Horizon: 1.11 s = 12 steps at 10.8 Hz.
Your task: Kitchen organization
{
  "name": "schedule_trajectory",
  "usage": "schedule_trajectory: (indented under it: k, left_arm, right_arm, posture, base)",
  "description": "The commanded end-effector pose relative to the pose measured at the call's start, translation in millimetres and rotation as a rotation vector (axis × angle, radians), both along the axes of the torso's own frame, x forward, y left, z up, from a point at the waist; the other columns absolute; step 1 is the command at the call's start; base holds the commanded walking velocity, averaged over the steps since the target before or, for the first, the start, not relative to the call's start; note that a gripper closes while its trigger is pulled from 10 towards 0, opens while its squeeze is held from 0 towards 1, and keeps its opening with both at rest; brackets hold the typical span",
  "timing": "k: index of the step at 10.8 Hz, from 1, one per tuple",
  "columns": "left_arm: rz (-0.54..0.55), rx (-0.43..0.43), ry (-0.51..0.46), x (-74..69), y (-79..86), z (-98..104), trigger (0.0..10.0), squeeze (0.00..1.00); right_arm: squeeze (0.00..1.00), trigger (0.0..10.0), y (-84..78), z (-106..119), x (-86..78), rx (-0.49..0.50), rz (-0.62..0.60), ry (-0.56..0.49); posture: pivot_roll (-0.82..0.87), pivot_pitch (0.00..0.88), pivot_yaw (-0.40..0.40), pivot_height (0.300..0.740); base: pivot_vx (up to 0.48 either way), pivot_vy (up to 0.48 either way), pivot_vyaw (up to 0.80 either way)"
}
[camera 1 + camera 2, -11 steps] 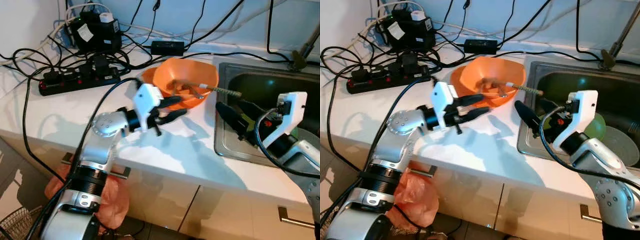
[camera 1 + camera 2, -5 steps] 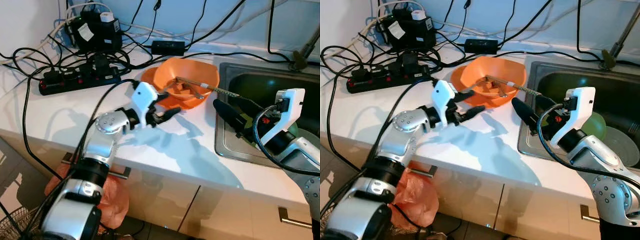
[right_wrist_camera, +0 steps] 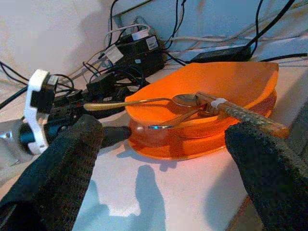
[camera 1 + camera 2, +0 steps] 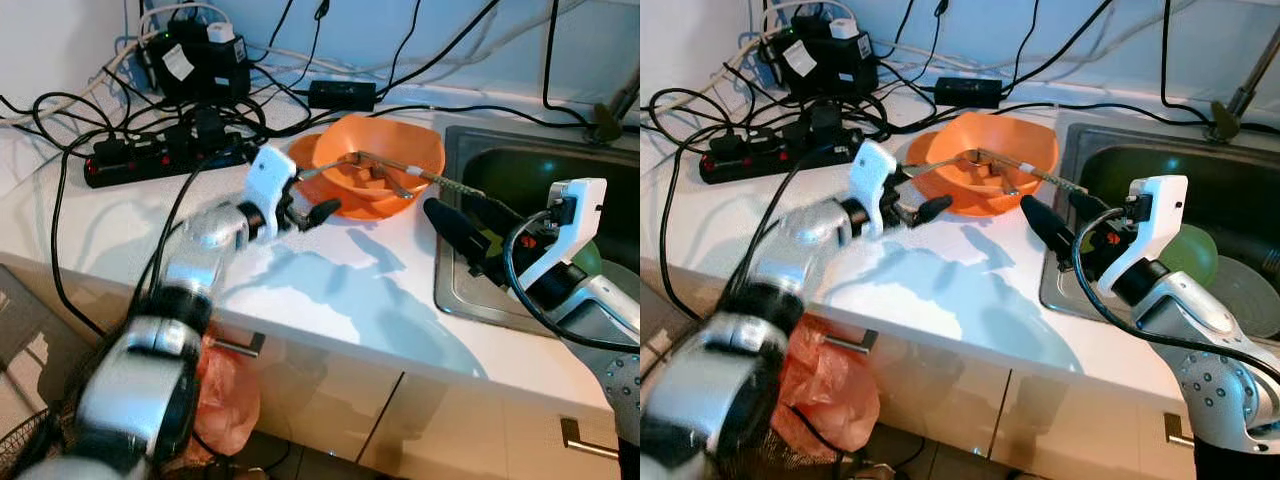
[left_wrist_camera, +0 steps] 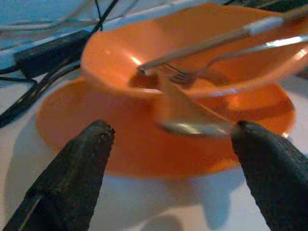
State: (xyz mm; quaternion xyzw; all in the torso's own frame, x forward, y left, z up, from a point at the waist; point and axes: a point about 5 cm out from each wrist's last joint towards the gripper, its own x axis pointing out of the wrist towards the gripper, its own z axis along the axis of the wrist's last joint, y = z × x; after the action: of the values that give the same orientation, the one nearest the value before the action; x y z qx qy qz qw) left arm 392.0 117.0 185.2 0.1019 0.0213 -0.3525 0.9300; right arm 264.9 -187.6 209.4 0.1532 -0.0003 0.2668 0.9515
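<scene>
Counter [image 4: 340,300]: a white worktop runs across the kitchen, with cabinet doors below and a pale blue wall behind.
Sink [image 4: 455,290]: a steel basin set into the counter on the robot's right, holding a green plate [image 4: 1190,250] and a grey one beside it.
Left arm: reaching across the worktop, blurred; its left gripper [image 4: 305,200] sits just beside the near rim of the dishes, fingers spread apart, side by side, with a spoon handle passing between them; whether they touch it cannot be told.
Right arm: raised at the sink's front edge; the right gripper [image 4: 460,215] points at the dishes with its fingers held apart and nothing between them.
Cables: a black power strip [image 4: 160,158] and a tangle of black and white leads crowd the back left of the counter.
Bowl [image 4: 380,165]: orange, resting on an orange plate [image 5: 144,144] near the sink's edge.
Cutlery: a spoon [image 3: 144,102], a fork [image 5: 216,60] and a brown-handled utensil [image 3: 240,115] lie in the bowl, handles over the rim.
</scene>
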Motion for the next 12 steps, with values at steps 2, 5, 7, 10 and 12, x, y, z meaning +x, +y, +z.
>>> schedule_trajectory:
  k: [2,5,7,10,12]
  left_arm:
    - [0.048,-0.017,0.027,5.4,4.2,5,10.0,0.88]
    - [0.128,-0.066,0.140,15.2,-5.0,9,10.0,0.00]
    - [0.146,0.020,0.189,16.3,-8.4,5,10.0,0.00]
    - [0.120,0.096,0.231,16.6,-13.4,5,10.0,0.00]
    - [0.042,0.234,0.306,10.7,-22.2,-7,10.0,0.00]
  right_arm:
    - [0.00,10.0,0.6,2,-1.8,-0.009,-0.009,-0.016]
    - [0.00,10.0,3.4,0,-4.4,-0.005,-0.015,-0.012]
    - [0.00,10.0,3.7,-1,-7.0,-0.003,-0.025,-0.015]
    - [0.00,10.0,3.4,0,-8.1,0.003,-0.036,-0.020]
    - [0.00,10.0,3.4,0,-8.9,0.008,-0.042,-0.025]
  posture:
    - [-0.08,0.044,0.019,0.740]
    - [-0.09,0.049,0.045,0.740]
    - [-0.10,0.047,0.056,0.740]
    - [-0.10,0.049,0.064,0.740]
    - [-0.10,0.052,0.065,0.740]
  base:
    - [0.000,0.000,0.00]
    - [0.000,0.000,0.00]
    - [0.000,0.000,0.00]
    - [0.000,0.000,0.00]
    - [0.000,0.000,0.00]
